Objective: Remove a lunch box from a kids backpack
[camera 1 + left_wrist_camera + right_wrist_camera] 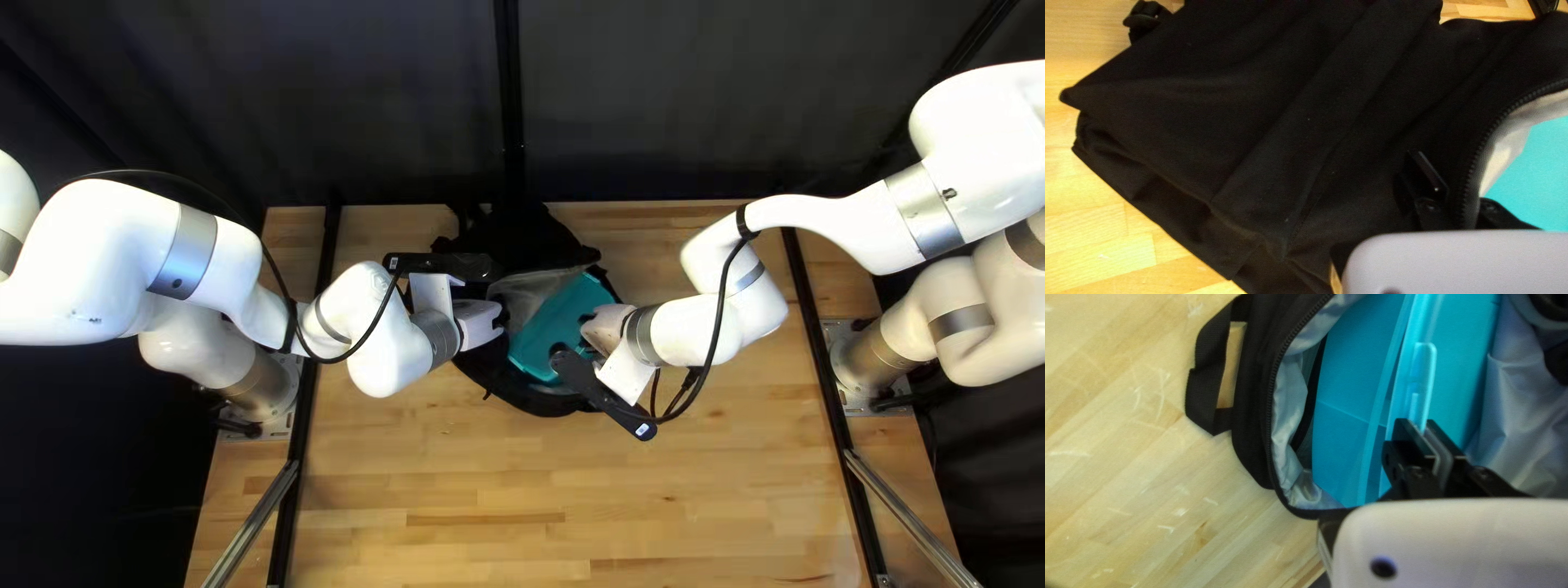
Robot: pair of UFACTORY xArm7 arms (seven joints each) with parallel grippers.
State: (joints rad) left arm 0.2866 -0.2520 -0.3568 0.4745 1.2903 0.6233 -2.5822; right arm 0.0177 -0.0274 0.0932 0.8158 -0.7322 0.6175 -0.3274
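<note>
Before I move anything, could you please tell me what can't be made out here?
- Lunch box underside: right wrist view, hidden inside the backpack.
- Lunch box contents: every view, hidden by its walls.
- Left gripper's hold: left wrist view, partly covered by the zippered rim.
- Part of the right arm: cut off by the top left view's edge.

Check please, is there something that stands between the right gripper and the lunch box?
Nothing visible stands in the way. The right gripper reaches in at the open top of the backpack, and its jaws are already at the handle of the lunch box.
</note>
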